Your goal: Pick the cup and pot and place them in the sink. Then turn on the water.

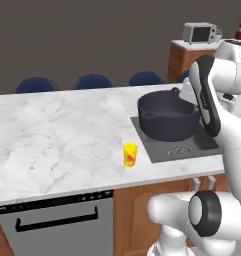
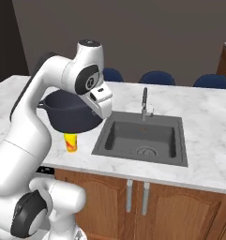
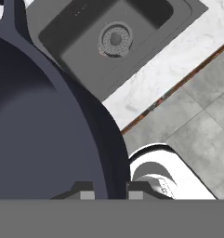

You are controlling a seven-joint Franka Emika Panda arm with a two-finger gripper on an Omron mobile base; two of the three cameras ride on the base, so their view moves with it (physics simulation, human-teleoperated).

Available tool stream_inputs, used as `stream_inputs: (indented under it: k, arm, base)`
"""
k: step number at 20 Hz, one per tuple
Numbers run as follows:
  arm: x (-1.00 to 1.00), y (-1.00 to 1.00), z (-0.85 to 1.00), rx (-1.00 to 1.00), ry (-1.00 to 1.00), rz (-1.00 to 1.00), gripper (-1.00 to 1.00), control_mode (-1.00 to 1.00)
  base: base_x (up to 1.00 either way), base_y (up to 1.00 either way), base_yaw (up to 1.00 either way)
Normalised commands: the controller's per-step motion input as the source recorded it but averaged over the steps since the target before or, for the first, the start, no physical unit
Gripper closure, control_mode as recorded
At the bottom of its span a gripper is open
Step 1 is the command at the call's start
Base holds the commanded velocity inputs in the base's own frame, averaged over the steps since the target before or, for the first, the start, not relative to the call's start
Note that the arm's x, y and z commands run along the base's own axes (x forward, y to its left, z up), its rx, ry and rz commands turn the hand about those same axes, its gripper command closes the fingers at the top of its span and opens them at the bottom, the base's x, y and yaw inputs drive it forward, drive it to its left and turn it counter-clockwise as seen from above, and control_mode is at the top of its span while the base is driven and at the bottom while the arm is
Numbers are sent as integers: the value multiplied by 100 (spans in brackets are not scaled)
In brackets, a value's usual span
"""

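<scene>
My gripper point(image 3: 109, 193) is shut on the rim of the dark navy pot point(image 2: 67, 112), one finger inside the wall and one outside. The pot point(image 1: 167, 117) hangs above the counter at the left edge of the sink point(image 2: 115, 136), and its wall point(image 3: 43, 116) takes up the left of the hand view. Left of the sink, near the counter's front edge, the small yellow cup point(image 1: 130, 154) stands upright, also seen below the pot as the cup point(image 2: 71, 142). The sink point(image 3: 76, 51) lies dark grey with a round drain point(image 3: 115, 38). Water is out of view.
A gooseneck faucet point(image 2: 144, 101) stands behind the basin. Blue chairs point(image 1: 92, 81) line the counter's far side. A dishwasher point(image 1: 57, 220) sits under the counter at the left and wooden cabinet doors point(image 2: 133, 201) under the sink. A microwave point(image 1: 199, 33) stands at the far right.
</scene>
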Motion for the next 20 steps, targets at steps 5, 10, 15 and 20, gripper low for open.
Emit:
stream_inputs:
  k: [5,10,15,20]
  arm:
    - [0,0,0,0,0,0,100,100]
    - [0,0,0,0,0,0,100,100]
    - [0,0,0,0,0,0,100,100]
    - [0,0,0,0,0,0,100,100]
  base:
    - [0,-85,0]
    - [2,-69,0]
    - [11,-43,0]
    - [32,-25,0]
